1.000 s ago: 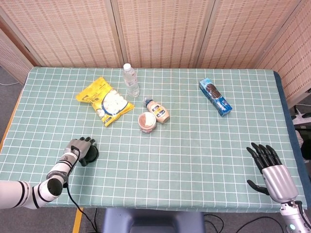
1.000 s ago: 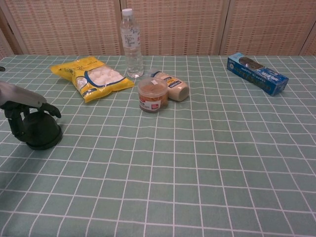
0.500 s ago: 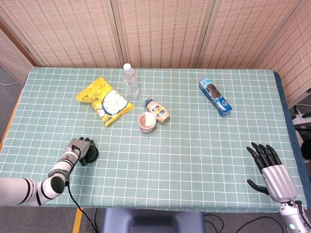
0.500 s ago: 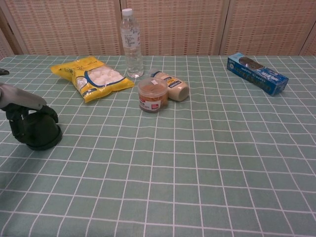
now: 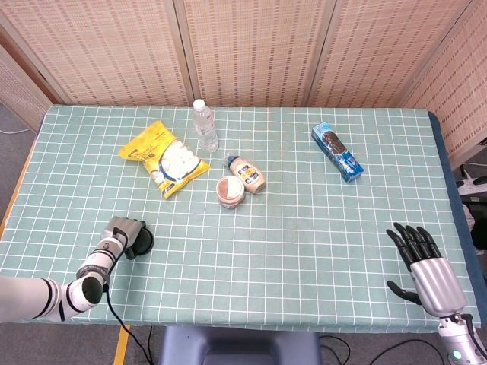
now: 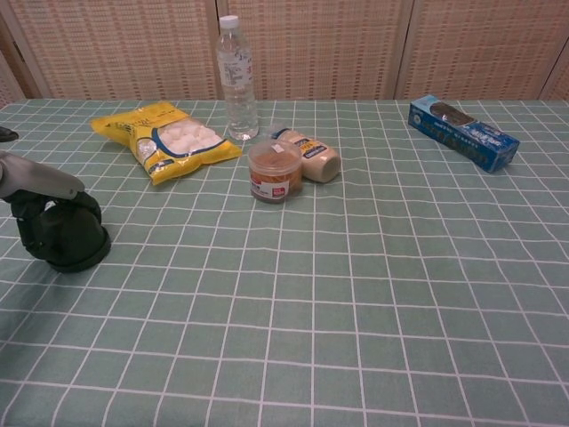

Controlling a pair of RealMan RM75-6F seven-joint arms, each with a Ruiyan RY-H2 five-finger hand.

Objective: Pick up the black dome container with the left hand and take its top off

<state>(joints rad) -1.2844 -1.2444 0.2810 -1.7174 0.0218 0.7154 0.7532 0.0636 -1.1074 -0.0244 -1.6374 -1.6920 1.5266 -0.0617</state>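
The black dome container [image 5: 142, 242] [image 6: 73, 240] stands on the green checked tablecloth near the front left corner. My left hand [image 5: 122, 232] [image 6: 34, 189] lies over its top from the left, with dark fingers [image 6: 28, 222] curled down around the dome, gripping it. The container's base still rests on the cloth and its top is on. My right hand [image 5: 421, 258] is far off at the front right, fingers spread and holding nothing; it shows only in the head view.
Mid-table there are a yellow snack bag [image 5: 166, 158] [image 6: 164, 138], an upright water bottle [image 5: 205, 126] [image 6: 237, 80], a small jar [image 5: 230, 191] [image 6: 275, 171] and a lying bottle [image 5: 248, 175] [image 6: 311, 155]. A blue cookie box [image 5: 337, 152] [image 6: 464, 132] lies at the back right.
My left hand and the dome container have slid slightly to the left across the cloth, and the fingers have closed in tighter. The right hand has not moved.
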